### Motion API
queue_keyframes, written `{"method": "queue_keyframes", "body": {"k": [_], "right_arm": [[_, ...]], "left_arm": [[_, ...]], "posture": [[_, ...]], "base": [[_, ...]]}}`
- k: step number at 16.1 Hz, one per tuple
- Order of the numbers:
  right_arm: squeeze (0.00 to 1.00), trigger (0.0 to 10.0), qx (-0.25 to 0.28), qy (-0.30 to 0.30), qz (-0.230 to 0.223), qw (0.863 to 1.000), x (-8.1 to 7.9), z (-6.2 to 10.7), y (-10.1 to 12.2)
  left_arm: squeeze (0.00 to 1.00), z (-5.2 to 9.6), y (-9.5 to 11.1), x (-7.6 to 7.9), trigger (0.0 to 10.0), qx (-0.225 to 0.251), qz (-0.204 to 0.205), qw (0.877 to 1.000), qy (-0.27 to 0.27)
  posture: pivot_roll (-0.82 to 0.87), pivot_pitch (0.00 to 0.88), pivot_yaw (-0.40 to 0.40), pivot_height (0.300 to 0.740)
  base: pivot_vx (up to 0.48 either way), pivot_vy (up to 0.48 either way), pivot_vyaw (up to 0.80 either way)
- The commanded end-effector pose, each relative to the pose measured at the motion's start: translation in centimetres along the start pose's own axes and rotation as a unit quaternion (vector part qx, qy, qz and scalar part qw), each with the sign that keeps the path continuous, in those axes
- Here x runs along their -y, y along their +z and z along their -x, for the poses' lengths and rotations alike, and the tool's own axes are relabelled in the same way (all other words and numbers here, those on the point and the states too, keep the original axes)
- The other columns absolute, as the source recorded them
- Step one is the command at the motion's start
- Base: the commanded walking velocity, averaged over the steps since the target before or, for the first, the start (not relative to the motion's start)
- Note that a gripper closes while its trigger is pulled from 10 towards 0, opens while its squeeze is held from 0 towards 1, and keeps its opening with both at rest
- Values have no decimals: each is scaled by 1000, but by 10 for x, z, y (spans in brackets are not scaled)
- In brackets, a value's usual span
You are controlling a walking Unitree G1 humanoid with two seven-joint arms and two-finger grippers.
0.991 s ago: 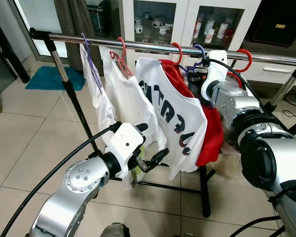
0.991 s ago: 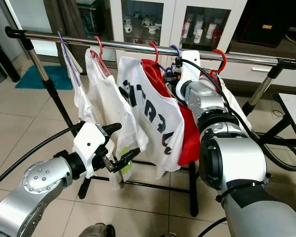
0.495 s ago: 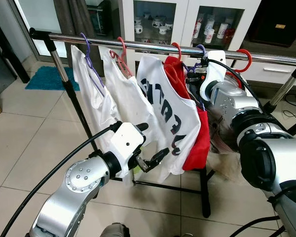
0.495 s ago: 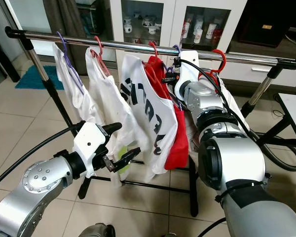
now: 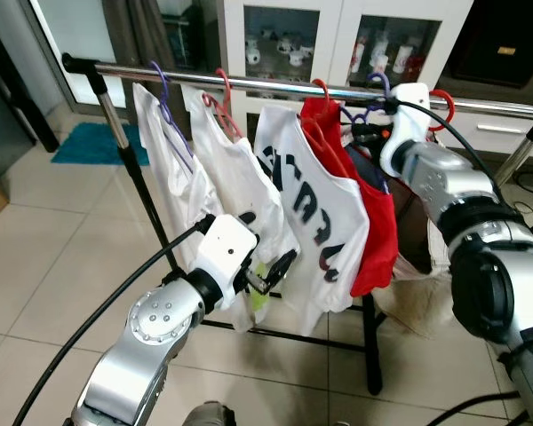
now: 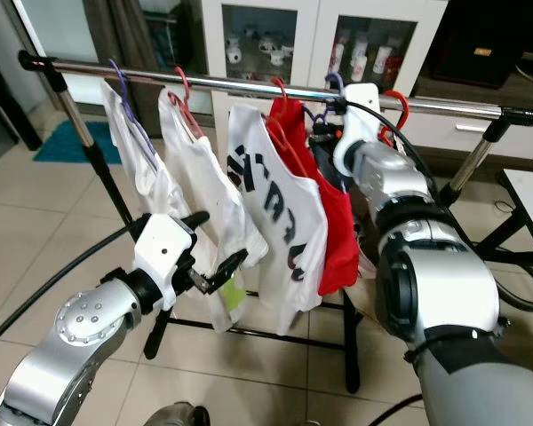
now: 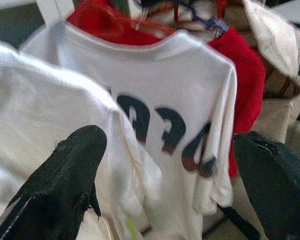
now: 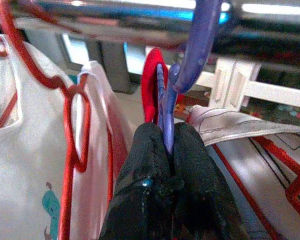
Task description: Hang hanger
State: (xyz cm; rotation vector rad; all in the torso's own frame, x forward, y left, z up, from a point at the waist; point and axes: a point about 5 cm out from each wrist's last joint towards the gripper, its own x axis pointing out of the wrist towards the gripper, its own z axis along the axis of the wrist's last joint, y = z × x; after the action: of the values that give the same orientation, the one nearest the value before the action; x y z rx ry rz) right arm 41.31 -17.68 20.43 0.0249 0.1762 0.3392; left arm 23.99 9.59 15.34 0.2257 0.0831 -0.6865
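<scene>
A chrome rail (image 5: pixel 266 84) carries several hangers with shirts. My right gripper (image 8: pixel 166 135) is raised to the rail and shut on the neck of a purple hanger (image 8: pixel 190 55), whose hook curls over the bar; the same purple hanger (image 5: pixel 377 82) sits beside a red hanger (image 5: pixel 444 93). Below it hang a red shirt (image 5: pixel 377 222) and a white shirt with dark lettering (image 5: pixel 315 204). My left gripper (image 5: pixel 271 271) hovers low in front of the white shirts (image 5: pixel 235 177), open, with nothing between its fingers (image 7: pixel 65 185).
The rack's black base bar (image 5: pixel 293 335) and right post (image 5: pixel 370 346) stand on the tiled floor. A glass-door cabinet (image 5: pixel 338 40) is behind the rail, a teal mat (image 5: pixel 98 142) at the far left, and a pale bag (image 5: pixel 417 302) lies under the rack.
The view has shifted slightly. The lettered and red shirts have swung on the rail. My right gripper stays shut on the purple hanger at the bar; my left gripper stays open.
</scene>
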Motion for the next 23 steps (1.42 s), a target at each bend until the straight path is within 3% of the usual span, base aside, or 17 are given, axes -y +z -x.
{"method": "queue_keyframes", "body": {"k": [1,2,3,4,5,6,8,9,11,13,14,15,18,23], "right_arm": [[0,0,17,11,13,1000,8,7,-2],[0,0,15,11,16,1000,9,12,-11],[0,0,14,4,19,1000,11,20,-20],[0,0,13,-2,21,1000,11,27,-25],[0,0,13,-12,26,999,6,50,-41],[0,0,13,-18,25,999,5,60,-47],[0,0,8,-38,16,999,1,85,-61],[0,0,-21,-54,21,998,-9,109,-78],[0,0,-27,-56,31,998,-23,126,-91],[0,2235,-34,-78,25,996,-27,137,-103],[0,8157,-41,-90,22,995,-28,140,-108],[0,10000,-52,-107,21,993,-32,145,-117],[0,10000,-70,-105,-4,992,-51,150,-131],[0,10000,-61,-101,-6,993,-57,151,-128]], "left_arm": [[149,1,-8,2,10000,-21,23,1000,3],[137,0,-12,0,10000,-27,30,999,14],[0,-1,-14,-5,10000,-22,15,999,43],[0,-3,-14,-10,10000,-13,9,997,74],[0,-4,-16,-22,10000,11,-14,989,149],[0,-3,-18,-27,10000,13,-19,985,172],[0,-1,-24,-28,10000,-10,-1,985,172],[0,2,-23,-24,10000,-3,-7,987,161],[0,3,-25,-21,10000,4,3,988,155],[0,4,-27,-19,10000,9,10,989,150],[0,4,-27,-18,10000,8,14,989,148],[0,5,-28,-18,10000,8,14,989,145],[0,9,-30,-19,10000,2,12,989,147],[0,8,-29,-19,10000,3,17,990,140]], "posture": [[106,0,28,740],[97,0,32,740],[82,0,38,740],[77,0,41,740],[63,0,47,740],[62,0,48,740],[56,0,51,740],[53,0,41,740],[52,0,23,740],[63,0,8,740],[63,0,7,740],[70,0,4,740],[75,0,1,740],[70,0,-3,740]], "base": [[0,0,0],[0,0,0],[0,0,0],[0,0,0],[0,0,0],[0,0,0],[0,0,0],[0,0,0],[0,0,0],[0,0,0],[0,0,0],[0,0,0],[-80,0,0],[-256,0,0]]}}
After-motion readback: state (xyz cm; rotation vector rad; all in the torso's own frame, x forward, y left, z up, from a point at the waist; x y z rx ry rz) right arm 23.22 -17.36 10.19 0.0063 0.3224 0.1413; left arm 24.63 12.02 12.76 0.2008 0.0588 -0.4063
